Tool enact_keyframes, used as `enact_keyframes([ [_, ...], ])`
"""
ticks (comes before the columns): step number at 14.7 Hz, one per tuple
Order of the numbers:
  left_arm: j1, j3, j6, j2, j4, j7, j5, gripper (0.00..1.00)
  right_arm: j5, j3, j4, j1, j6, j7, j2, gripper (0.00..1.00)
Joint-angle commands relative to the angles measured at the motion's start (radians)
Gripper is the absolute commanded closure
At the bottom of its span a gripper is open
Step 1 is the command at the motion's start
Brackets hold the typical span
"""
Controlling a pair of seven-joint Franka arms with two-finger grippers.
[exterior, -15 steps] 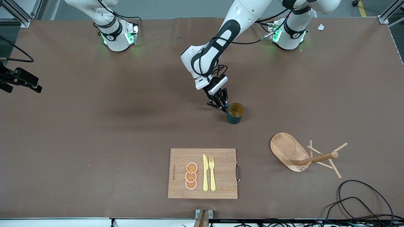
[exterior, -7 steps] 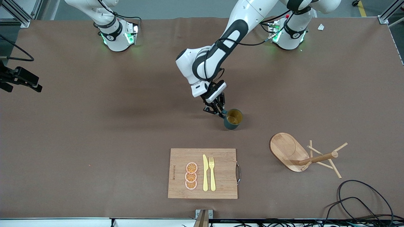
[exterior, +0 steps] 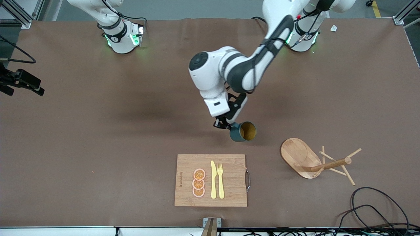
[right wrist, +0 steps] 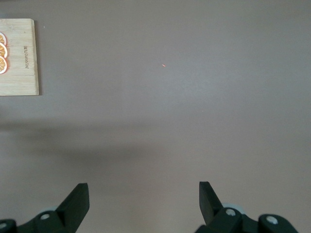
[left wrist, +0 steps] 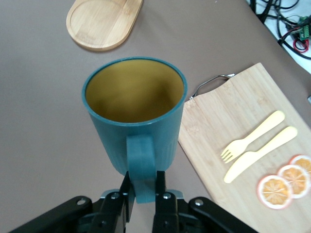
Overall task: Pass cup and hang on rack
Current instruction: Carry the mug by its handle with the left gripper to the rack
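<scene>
The dark teal cup (exterior: 243,131) with a yellowish inside hangs in the air, tipped partway with its mouth leaning toward the rack. My left gripper (exterior: 226,126) is shut on the cup's small handle, over the bare table between the board and the arms' bases. In the left wrist view the cup (left wrist: 133,121) fills the middle and my left gripper (left wrist: 144,194) pinches its handle. The wooden rack (exterior: 300,154) sits toward the left arm's end of the table, its post and pegs slanting away from the cup; its oval base also shows in the left wrist view (left wrist: 102,24). My right gripper (right wrist: 143,194) is open, empty and waits over bare table.
A bamboo cutting board (exterior: 229,183) with a metal handle lies nearer the front camera than the cup. On it are a yellow knife (exterior: 213,180), a yellow fork (exterior: 220,180) and three orange slices (exterior: 199,183). Black cables (exterior: 370,203) lie at the front corner near the rack.
My left gripper has lifted the cup off the table by its handle, tipped it partway from upright, and carried it slightly toward the front camera. The right arm has not moved.
</scene>
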Motion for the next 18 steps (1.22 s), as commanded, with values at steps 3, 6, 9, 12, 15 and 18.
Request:
enact_keyframes([
  [3,0.123,-0.014,0.001,-0.104,-0.004,0.16,-0.192,1.0,-0.011,0.009,-0.009,-0.007,-0.008,-0.003,-0.021,0.0],
  [6,0.238,-0.017,0.001,-0.17,0.01,0.252,-0.374,1.0,-0.011,0.009,-0.009,-0.007,-0.007,-0.005,-0.02,0.0],
  [9,0.351,-0.017,0.001,-0.227,0.011,0.36,-0.573,1.0,-0.011,0.009,-0.009,-0.009,-0.008,-0.005,-0.02,0.0],
  [12,0.437,-0.015,-0.002,-0.256,0.01,0.455,-0.742,1.0,-0.011,0.009,-0.009,-0.01,-0.008,-0.006,-0.02,0.0],
  [15,0.515,-0.014,-0.01,-0.287,0.01,0.525,-0.868,1.0,-0.011,0.009,-0.009,-0.009,-0.008,0.006,-0.02,0.0],
  [18,0.604,-0.009,-0.01,-0.276,0.005,0.692,-1.04,1.0,-0.011,0.009,-0.009,-0.009,-0.01,0.006,-0.02,0.0],
])
